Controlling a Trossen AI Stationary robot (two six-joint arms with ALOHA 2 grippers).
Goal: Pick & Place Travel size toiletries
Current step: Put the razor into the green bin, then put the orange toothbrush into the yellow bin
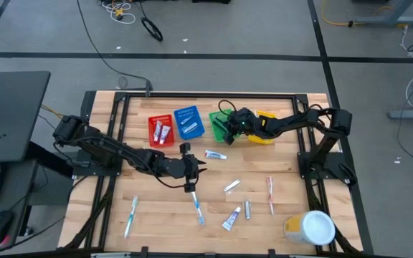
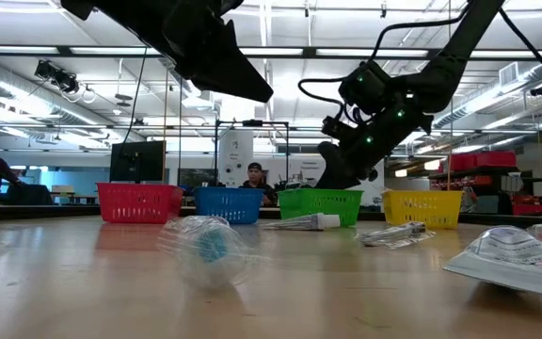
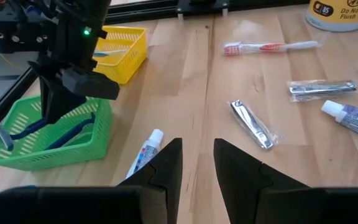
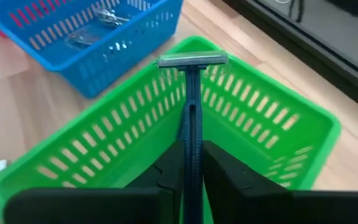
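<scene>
The toiletries lie scattered on the wooden table: a toothpaste tube (image 1: 216, 154) (image 3: 144, 153), a wrapped metal clipper (image 3: 252, 124), a red-and-white toothbrush (image 1: 270, 195), another tube (image 1: 231, 218), a blue toothbrush (image 1: 196, 205) and a pale toothbrush (image 1: 131, 216). My left gripper (image 1: 194, 169) (image 3: 197, 158) hovers mostly shut above mid-table, next to the tube. My right gripper (image 1: 229, 126) (image 4: 192, 163) is over the green bin (image 1: 219, 125) (image 4: 272, 118), shut on a blue razor (image 4: 191, 93). A blue razor (image 3: 73, 133) lies inside that bin. My right gripper pinches the blue razor's handle (image 4: 192, 134) between its two fingers, the razor lying along the fingers. Its grey head (image 4: 192, 60) sticks out past the fingertips, over the green bin's rim. The fingers slant down toward the bin. Whether the razor touches the bin, I cannot tell.
Four bins stand in a row at the table's far side: red (image 1: 160, 131), blue (image 1: 188, 122), green, yellow (image 1: 265, 129). A large white-lidded yellow tub (image 1: 310, 228) sits at the near right corner. A person (image 2: 255, 179) shows beyond the table.
</scene>
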